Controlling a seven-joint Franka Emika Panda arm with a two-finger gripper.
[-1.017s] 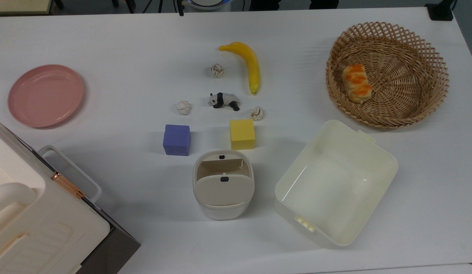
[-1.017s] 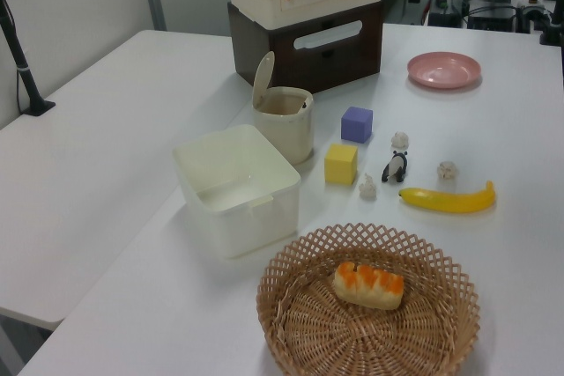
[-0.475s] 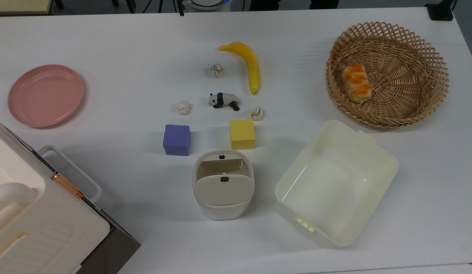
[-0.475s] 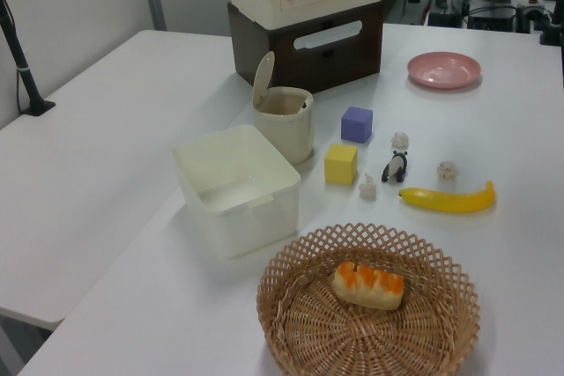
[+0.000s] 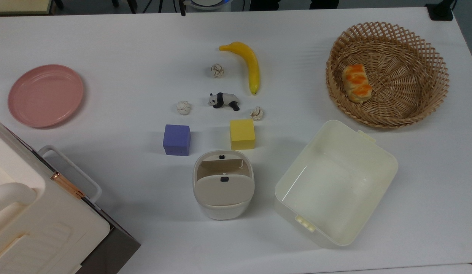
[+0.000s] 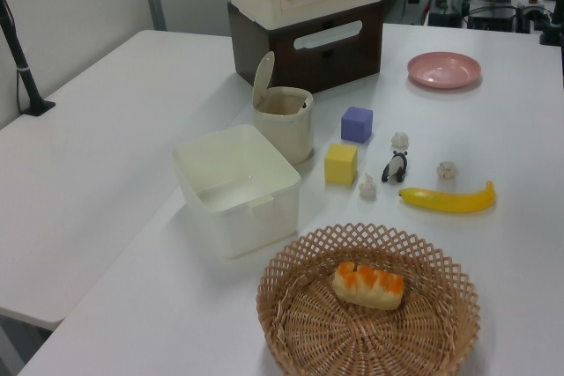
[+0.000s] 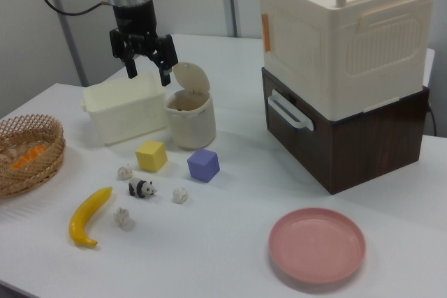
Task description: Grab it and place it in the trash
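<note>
- No shift from the earlier frames was seen: the pale paper wad [image 5: 183, 107] lay beside the purple cube [image 5: 177, 139].
- The trash bin [image 5: 223, 189] was seen flap-up, the basket [image 5: 388, 74] holding bread [image 5: 357, 83].
- The gripper [image 7: 145, 66] was held open, empty.

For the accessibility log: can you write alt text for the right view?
The open gripper hangs above the white table, near the beige bin whose flap lid stands open. In front of the bin lie a yellow cube, a purple cube, a toy panda, a banana and three paper wads, the palest wad nearest the purple cube.
</note>
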